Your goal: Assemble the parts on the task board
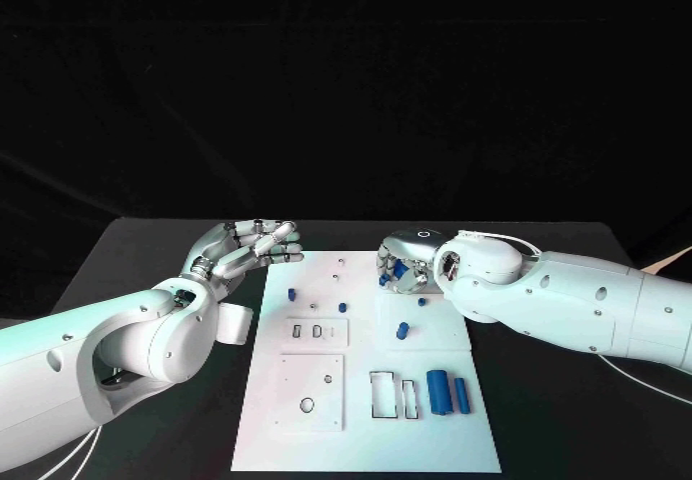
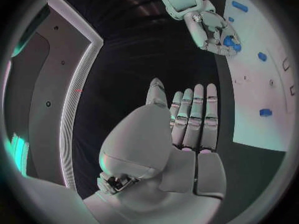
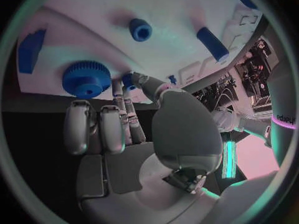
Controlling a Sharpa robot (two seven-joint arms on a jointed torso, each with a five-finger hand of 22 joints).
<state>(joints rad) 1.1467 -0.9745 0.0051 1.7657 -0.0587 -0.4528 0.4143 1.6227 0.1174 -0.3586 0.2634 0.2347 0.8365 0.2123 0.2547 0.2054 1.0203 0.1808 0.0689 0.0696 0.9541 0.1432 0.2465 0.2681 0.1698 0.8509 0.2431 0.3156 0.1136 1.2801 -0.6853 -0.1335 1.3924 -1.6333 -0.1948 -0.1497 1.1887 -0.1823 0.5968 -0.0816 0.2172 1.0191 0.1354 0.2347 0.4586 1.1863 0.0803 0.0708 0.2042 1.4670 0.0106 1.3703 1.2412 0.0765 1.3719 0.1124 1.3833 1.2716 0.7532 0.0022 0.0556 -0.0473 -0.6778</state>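
The white task board (image 1: 368, 440) lies in the middle of the table. My right hand (image 1: 408, 265) hovers over its far right part, thumb and a finger pinching a small blue part (image 3: 128, 79). Beside those fingertips a blue gear (image 3: 86, 78) lies on the board (image 3: 93, 15). My left hand (image 1: 253, 245) is raised beside the board's far left corner, fingers straight and holding nothing (image 2: 190, 119). Small blue pegs (image 1: 291, 294) (image 1: 343, 304) (image 1: 404, 328) sit on the board's middle. A blue cylinder (image 1: 437, 390) and a blue bar (image 1: 462, 395) lie near its front right.
Rectangular cut-outs (image 1: 389, 394) and a plate with an oval hole (image 1: 307, 404) mark the board's near half. A blue ring (image 3: 141, 31) and a blue block (image 3: 30, 50) lie on the board near the gear. Black table surrounds the board.
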